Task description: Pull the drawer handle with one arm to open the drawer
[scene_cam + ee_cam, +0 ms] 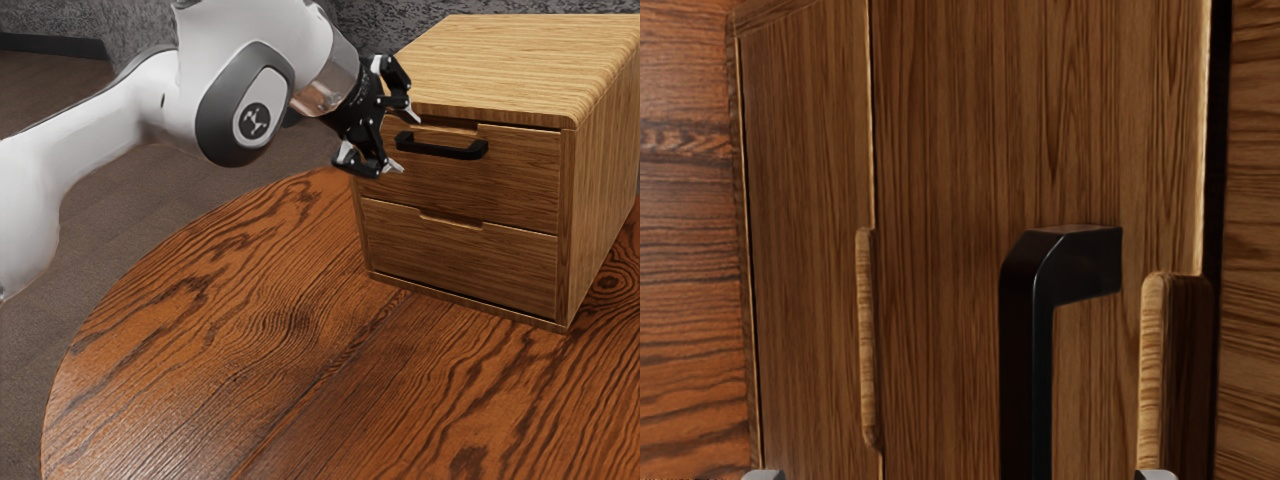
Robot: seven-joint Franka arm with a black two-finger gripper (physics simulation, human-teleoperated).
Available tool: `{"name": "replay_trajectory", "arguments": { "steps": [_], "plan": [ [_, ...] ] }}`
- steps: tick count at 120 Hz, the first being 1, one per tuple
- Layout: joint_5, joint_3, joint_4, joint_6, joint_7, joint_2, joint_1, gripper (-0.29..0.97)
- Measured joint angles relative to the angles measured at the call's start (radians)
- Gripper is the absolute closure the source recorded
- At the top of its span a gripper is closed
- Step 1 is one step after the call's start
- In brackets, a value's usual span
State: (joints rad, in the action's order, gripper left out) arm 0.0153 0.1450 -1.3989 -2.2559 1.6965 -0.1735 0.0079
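Observation:
A light wooden cabinet point(520, 60) stands on the table at the exterior view's right. Its upper drawer point(510, 180) carries a black bar handle point(442, 148), and that drawer front sits level with the lower drawer point(470, 255). My black gripper point(402, 141) is open at the handle's left end, one finger above the bar and one below, and I see no contact. In the wrist view the handle point(1050, 330) rises straight ahead of the hand on the upper drawer front point(980, 140). Two grey fingertips point(760, 474) peek in, one on each side of the handle.
The round dark wooden table point(300, 350) stretches out in front of the cabinet. The lower drawer point(805, 200) has only a shallow wooden lip as its grip. My white arm point(120, 120) comes in from the exterior view's upper left.

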Motion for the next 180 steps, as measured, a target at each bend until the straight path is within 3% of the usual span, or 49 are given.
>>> {"name": "replay_trajectory", "arguments": {
  "steps": [58,180],
  "plan": [
    [0.002,0.015,-0.003,-0.103,0.059,-0.054,-0.006,0.34],
    [0.006,0.007,-0.049,-0.091,0.087,-0.052,-0.002,0.64]
  ]
}}
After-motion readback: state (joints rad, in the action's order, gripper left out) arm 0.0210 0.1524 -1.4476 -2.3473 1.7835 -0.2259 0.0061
